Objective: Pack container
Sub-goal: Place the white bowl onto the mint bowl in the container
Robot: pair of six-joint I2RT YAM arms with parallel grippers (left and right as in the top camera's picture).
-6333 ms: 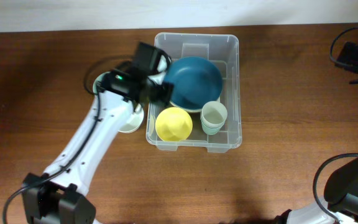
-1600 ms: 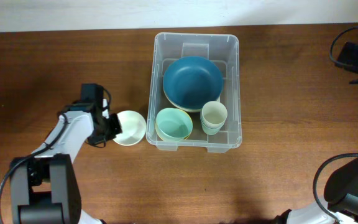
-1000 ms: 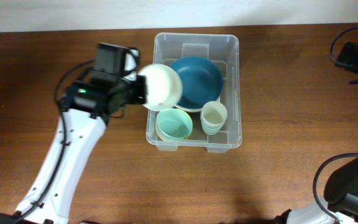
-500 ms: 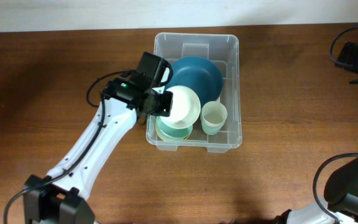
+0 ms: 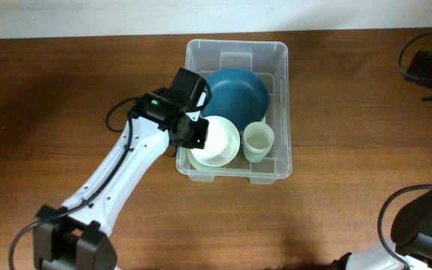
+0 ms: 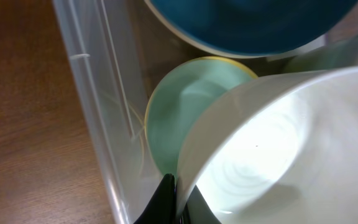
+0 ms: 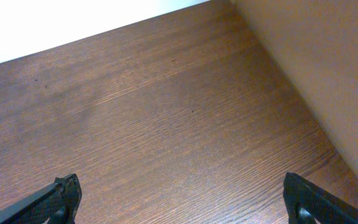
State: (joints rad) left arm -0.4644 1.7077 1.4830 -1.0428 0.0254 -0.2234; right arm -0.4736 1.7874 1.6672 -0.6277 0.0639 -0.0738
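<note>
Overhead view: the container [image 5: 236, 46] sits at the middle of the table [image 5: 51, 90], toward its far edge. The left gripper [image 5: 195, 132] is over the container's left wall, its fingers [image 6: 165, 194] clamped on the rim of a white bowl [image 5: 220, 141]. That bowl is over a mint-green bowl [image 6: 176, 115] in the near-left part of the container (a yellow rim shows just beneath the mint one). Whether the white bowl rests on it I cannot tell. A large dark blue bowl [image 5: 237, 96] fills the far part, and a stack of pale green cups [image 5: 258, 141] stands at the near right. The right gripper [image 7: 182, 202] hangs at the far right, well apart from the container, fingers spread wide over bare wood.
</note>
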